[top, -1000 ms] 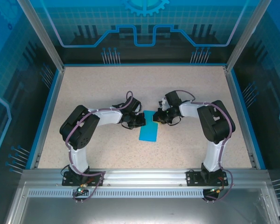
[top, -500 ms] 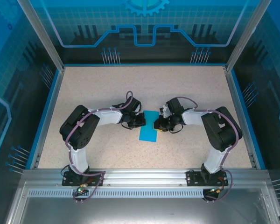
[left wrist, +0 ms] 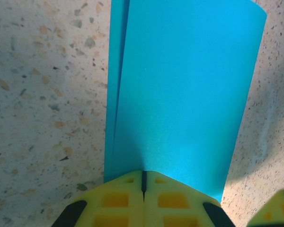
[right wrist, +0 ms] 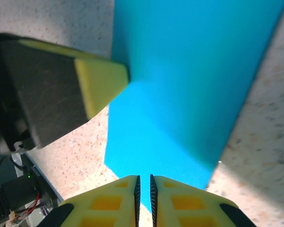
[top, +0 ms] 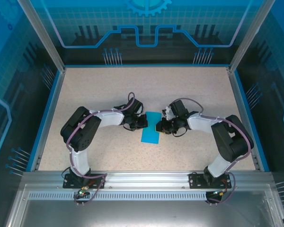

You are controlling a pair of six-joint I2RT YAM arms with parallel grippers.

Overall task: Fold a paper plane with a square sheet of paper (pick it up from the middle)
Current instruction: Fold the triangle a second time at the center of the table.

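Yellow pads of the left end effector are pressed together with the seam closed, right at the paper's edge. Whether the sheet is nipped between them cannot be told. The right end effector has its pads all but together with a sliver of blue between them, but it is not clamped on the paper. From the right wrist, one left fingertip touches the paper's far side. The paper is bright blue and folded into a long narrow strip. A lower layer shows along one long side. From above, it lies on the speckled worktop between the two end effectors, which meet it about midway along its long sides. Both arms bend inward toward the paper.
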